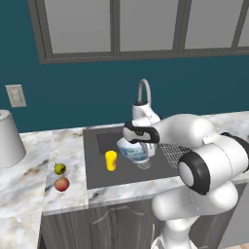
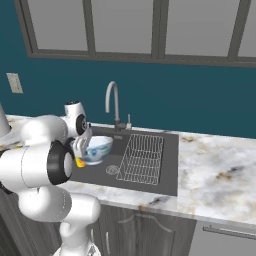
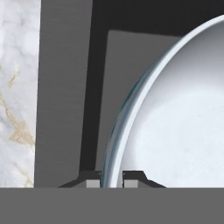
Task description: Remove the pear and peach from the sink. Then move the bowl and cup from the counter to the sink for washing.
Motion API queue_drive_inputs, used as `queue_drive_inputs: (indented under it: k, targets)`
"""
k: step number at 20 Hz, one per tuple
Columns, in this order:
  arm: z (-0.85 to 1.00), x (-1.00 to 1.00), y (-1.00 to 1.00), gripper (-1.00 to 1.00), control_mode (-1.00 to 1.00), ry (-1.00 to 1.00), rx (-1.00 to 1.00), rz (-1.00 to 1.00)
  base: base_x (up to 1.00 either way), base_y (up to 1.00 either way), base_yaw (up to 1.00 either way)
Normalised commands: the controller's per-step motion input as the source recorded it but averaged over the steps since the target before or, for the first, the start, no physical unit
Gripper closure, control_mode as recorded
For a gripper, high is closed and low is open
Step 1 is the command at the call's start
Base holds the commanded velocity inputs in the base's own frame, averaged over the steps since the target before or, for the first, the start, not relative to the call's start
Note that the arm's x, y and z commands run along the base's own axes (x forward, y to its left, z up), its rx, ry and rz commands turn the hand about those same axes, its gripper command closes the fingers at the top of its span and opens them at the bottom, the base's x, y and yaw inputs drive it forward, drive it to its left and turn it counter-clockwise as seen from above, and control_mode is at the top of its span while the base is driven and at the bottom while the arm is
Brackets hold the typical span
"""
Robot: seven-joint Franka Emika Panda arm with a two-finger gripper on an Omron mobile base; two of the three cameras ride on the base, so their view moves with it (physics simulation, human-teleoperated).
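My gripper (image 3: 111, 181) is shut on the rim of the pale bluish-white bowl (image 3: 175, 122). It holds the bowl (image 1: 134, 151) tilted just above the floor of the dark grey sink (image 1: 95, 170). From the right base the gripper (image 2: 82, 145) grips the bowl (image 2: 98, 148) at its left edge. The yellow cup (image 1: 111, 160) stands upright inside the sink, left of the bowl, and a sliver of the cup (image 2: 80, 162) peeks out under the arm. The pear (image 1: 60, 168) and the peach (image 1: 62, 184) lie on the marble counter (image 1: 29, 185) left of the sink.
A wire rack (image 2: 142, 160) fills the sink's right half beside the round drain (image 2: 113, 170). The curved faucet (image 2: 114, 102) rises behind the basin. A large grey-white conical vessel (image 1: 7, 138) stands at the far left of the counter. Marble worktop (image 2: 220, 170) stretches right of the sink.
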Motion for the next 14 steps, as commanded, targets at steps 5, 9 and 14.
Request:
queue_drive_inputs:
  k: [5,9,14]
  targets:
    - [-0.09,0.00,-0.10,1.00,-1.00,0.00,0.00,0.00,0.00,0.00,0.00]
    - [-0.12,0.00,-0.07,1.00,-1.00,0.00,0.00,0.00,0.00,0.00,0.00]
    - [-0.12,0.00,-0.07,1.00,-1.00,0.00,0.00,0.00,0.00,0.00,0.00]
